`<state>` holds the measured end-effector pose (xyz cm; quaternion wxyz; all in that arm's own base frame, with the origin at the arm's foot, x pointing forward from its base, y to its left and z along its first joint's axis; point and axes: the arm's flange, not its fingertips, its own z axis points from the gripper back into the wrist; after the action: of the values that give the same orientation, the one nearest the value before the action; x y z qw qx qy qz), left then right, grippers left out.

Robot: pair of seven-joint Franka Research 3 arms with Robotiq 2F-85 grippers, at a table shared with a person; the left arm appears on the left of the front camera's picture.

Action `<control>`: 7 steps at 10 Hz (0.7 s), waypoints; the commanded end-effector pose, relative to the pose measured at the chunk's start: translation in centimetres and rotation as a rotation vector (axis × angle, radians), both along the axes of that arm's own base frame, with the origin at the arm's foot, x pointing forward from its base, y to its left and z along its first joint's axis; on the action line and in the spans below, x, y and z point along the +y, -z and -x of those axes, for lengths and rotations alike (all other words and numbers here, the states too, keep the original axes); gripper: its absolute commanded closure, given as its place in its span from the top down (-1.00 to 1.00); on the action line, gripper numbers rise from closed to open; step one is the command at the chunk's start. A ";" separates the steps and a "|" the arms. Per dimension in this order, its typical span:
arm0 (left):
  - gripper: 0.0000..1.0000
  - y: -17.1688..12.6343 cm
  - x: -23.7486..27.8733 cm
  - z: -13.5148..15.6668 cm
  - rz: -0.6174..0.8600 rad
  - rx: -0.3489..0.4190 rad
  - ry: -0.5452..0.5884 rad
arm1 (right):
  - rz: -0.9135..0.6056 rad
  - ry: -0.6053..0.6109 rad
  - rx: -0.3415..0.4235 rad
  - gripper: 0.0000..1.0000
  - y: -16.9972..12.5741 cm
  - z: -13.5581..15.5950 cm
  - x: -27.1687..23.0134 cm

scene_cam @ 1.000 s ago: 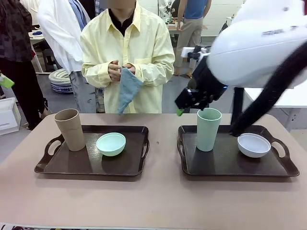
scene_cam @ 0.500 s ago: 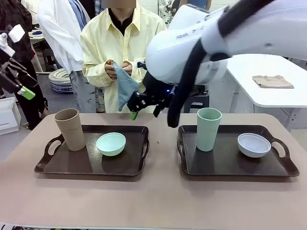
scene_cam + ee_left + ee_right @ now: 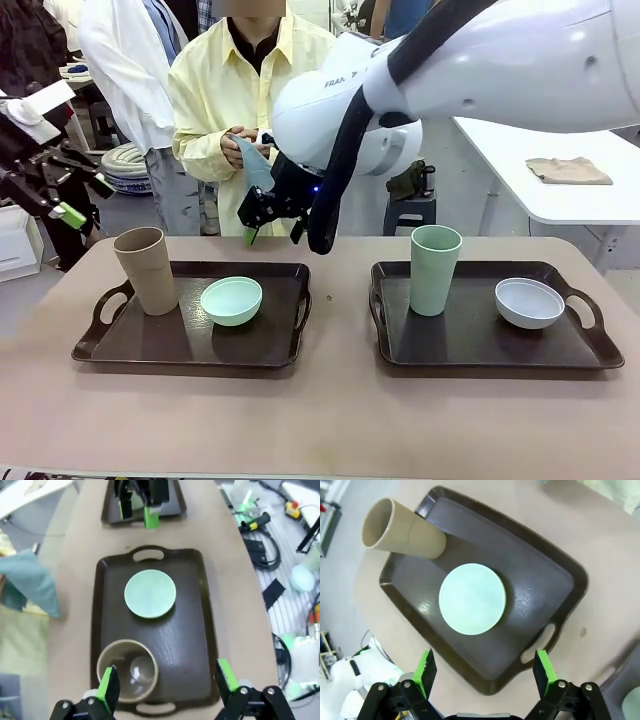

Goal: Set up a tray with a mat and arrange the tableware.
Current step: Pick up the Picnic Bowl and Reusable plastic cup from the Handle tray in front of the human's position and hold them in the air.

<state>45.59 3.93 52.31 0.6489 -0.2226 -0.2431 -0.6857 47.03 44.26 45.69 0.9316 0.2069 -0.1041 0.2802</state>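
Jaws on both your grippers stand spread and empty. Your right gripper (image 3: pixel 485 672) hangs above the left tray's (image 3: pixel 270 350) far edge, its arm bent across from the right. Your left gripper (image 3: pixel 167 682) hangs high off that tray's tumbler end, pointing down. On the tray, which is dark and glossy with cut-out handles, the matte tan tumbler (image 3: pixel 145 270) stands upright. Just beside it sits the mint bowl (image 3: pixel 231 300), round and shallow.

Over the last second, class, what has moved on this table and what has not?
The right pincer swung from beside the pale green tumbler across to above the left tray's far edge, open, holding nothing. The left pincer edged in from the left. Both tumblers, bowls and trays stayed put.
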 end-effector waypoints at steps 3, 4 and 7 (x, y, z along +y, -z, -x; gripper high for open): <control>1.00 0.0 0.0 0.0 0.000 0.000 0.000 | 0.000 0.000 0.000 1.00 0.0 0.0 0.0; 1.00 0.0 0.0 0.0 0.000 0.000 0.000 | 0.000 0.000 0.000 1.00 0.0 0.0 0.0; 1.00 0.8 1.2 -2.0 0.011 0.019 0.016 | 0.051 0.001 -0.012 1.00 0.6 -0.9 1.0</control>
<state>46.45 4.21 52.14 0.6583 -0.2272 -0.2395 -0.6765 47.49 44.51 45.49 0.9301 0.1928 -0.1034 0.2951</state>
